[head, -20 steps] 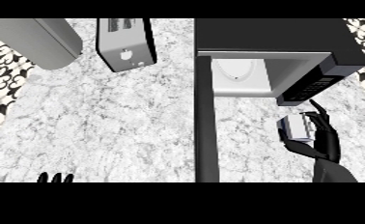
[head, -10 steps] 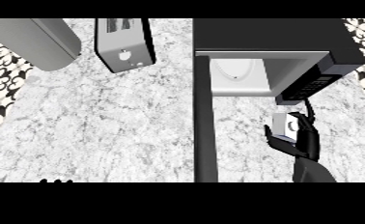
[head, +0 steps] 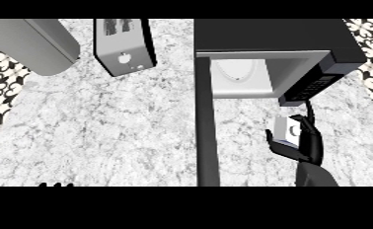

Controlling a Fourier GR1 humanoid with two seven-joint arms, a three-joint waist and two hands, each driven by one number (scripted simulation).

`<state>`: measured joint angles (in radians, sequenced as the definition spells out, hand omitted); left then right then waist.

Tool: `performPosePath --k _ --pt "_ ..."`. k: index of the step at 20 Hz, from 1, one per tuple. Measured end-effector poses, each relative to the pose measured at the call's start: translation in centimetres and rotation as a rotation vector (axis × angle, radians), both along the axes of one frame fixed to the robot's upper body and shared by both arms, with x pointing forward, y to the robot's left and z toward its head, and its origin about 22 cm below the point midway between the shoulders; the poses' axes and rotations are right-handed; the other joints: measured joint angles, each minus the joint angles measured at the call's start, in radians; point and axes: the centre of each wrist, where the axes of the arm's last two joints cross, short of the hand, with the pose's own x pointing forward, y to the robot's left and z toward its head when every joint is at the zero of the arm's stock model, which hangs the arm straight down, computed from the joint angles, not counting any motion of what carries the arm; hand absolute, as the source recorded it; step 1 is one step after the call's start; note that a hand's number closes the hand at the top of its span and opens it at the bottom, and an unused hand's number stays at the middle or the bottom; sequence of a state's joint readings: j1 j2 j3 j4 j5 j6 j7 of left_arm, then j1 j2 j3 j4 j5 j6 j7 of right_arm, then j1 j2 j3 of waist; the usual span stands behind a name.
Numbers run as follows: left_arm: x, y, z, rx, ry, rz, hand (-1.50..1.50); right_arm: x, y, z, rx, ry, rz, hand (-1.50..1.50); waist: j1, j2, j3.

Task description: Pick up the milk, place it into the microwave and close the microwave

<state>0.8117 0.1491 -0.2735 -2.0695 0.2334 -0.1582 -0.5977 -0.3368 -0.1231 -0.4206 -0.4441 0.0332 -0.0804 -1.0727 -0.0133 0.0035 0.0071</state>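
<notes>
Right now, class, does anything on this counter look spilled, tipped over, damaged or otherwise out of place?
Nothing stands out. The right hand holds the milk in front of the microwave, whose door stands open. The toaster sits at an angle on the counter, with no spill showing.

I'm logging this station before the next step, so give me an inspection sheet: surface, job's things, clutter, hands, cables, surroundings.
Surface: marbled grey counter, no spills seen.
Job's things: milk carton held in the right hand, in front of the microwave and below its control panel; microwave door swung open, a white plate inside.
Clutter: toaster at the back; a grey curved object at the far left.
Hands: right hand curled round the milk carton; left hand shows only fingertips at the lower edge.
Cables: nothing seen.
Surroundings: patterned floor tiles at the left and right edges.
</notes>
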Motion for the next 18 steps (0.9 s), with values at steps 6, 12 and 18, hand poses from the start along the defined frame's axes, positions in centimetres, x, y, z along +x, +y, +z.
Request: performPosePath --k 6,12,18 --pt "-0.3 0.3 0.1 -0.002 0.011 -0.02 -1.5 -0.7 1.0 1.4 -0.043 -0.078 0.057 1.5 -0.008 -0.012 -0.008" --pt "-1.1 -0.1 0.5 -0.008 0.007 -0.022 -1.5 -4.5 -0.2 3.9 -0.07 -0.089 0.104 1.5 -0.008 -0.014 -0.01" --pt "-1.5 0.0 0.8 -0.014 0.008 0.0 -1.5 -6.4 2.2 7.2 0.075 -0.142 0.199 1.5 -0.001 -0.011 -0.009"
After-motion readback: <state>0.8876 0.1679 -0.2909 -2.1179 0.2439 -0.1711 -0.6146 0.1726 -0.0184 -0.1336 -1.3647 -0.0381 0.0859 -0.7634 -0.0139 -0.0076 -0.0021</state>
